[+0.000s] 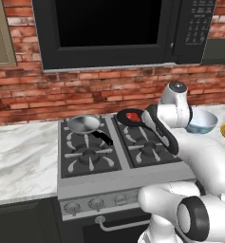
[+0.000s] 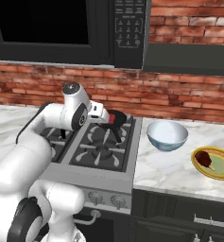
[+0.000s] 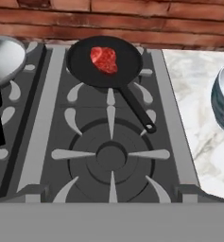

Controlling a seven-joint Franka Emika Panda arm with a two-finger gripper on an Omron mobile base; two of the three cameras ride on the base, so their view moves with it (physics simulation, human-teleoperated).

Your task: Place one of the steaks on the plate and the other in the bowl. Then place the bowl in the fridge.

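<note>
While the arm hangs over the stove, here's the layout:

red steak: small flat bright red steak (image 3: 104, 59) lies in the round black frying pan (image 3: 80, 61) on the back burner, probably next to go.
pan handle: long axis runs from the pan toward the front right of the stove, end pointing at the counter.
brown steak: dark brown steak (image 2: 204, 158) already sits on the yellow-olive plate (image 2: 223, 166), so that half looks done.
bowl: pale blue-grey bowl (image 2: 167, 134) stands empty between stove and plate, handy for a short carry.
gripper: fingers spread fully apart, nothing held.

Bright red steak (image 3: 104, 59) in black pan (image 3: 85, 61); dark brown steak (image 2: 204, 159) on yellow-olive plate (image 2: 223, 171); pale blue-grey bowl (image 2: 167, 135).
</note>
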